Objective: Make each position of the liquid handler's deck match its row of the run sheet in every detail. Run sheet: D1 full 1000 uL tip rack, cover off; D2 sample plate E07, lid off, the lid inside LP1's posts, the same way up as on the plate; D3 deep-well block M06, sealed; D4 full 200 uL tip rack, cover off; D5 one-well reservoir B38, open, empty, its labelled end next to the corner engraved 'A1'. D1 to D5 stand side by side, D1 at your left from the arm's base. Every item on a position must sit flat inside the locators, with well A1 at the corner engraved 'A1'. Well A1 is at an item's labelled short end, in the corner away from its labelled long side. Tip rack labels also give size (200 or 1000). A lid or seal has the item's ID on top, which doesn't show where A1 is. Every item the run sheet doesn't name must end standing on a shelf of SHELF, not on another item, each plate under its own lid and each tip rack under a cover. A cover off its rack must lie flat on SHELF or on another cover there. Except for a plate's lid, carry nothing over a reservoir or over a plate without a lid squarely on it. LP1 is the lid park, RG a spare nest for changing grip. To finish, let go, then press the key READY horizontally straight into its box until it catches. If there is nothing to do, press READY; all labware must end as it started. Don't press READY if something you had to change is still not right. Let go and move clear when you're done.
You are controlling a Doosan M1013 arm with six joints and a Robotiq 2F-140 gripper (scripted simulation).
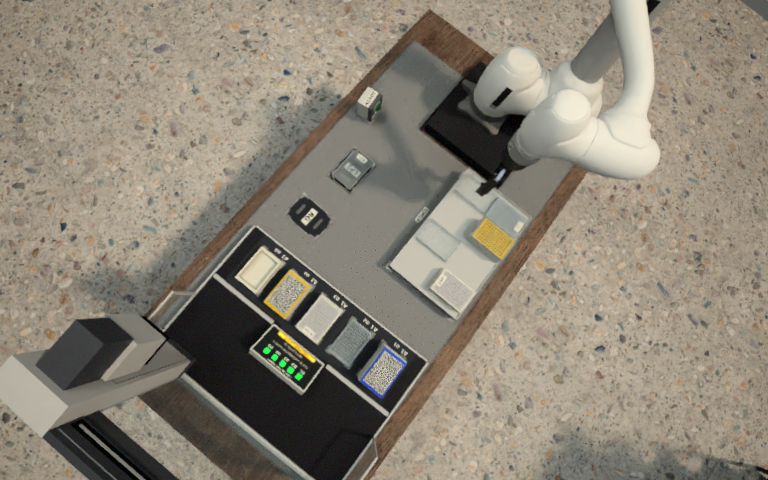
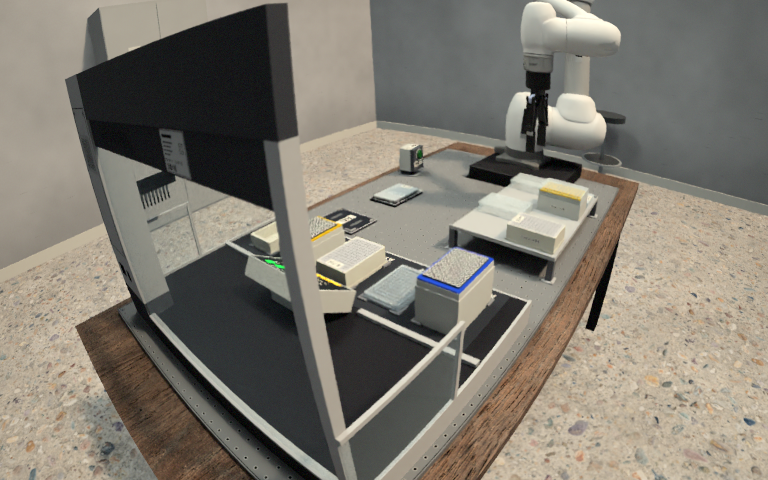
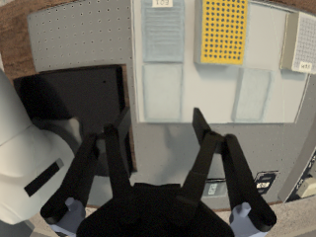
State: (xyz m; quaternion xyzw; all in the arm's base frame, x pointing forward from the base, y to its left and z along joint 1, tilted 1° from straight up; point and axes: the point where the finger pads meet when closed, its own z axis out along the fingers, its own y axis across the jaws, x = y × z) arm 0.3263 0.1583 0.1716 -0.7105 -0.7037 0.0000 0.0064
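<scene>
My gripper [image 1: 485, 186] [image 2: 534, 148] [image 3: 161, 116] is open and empty. It hangs above the end of SHELF [image 1: 470, 266] [image 2: 481, 223] [image 3: 271, 34] nearest the arm's base. On the deck stand a blue-rimmed tip rack [image 1: 382, 370] [image 2: 455, 268], an uncovered clear plate [image 1: 350, 342] [image 2: 393, 285], a white sealed block [image 1: 320, 318] [image 2: 351, 257], a yellow-rimmed tip rack [image 1: 287, 292] [image 2: 322, 226] and a cream reservoir [image 1: 259, 270] [image 2: 265, 234]. A clear lid [image 1: 352, 169] [image 2: 396, 193] lies in LP1. The READY key box [image 1: 369, 103] [image 2: 411, 157] stands at the table's far edge.
SHELF carries a yellow tip rack [image 1: 493, 237] [image 2: 560, 195] [image 3: 224, 27], a white block [image 1: 451, 289] [image 2: 535, 229] [image 3: 304, 42] and flat translucent pieces [image 1: 437, 238] [image 3: 162, 93]. The RG nest [image 1: 306, 212] [image 2: 350, 221] lies between LP1 and the deck. The handler's gantry [image 2: 186, 84] overhangs the deck.
</scene>
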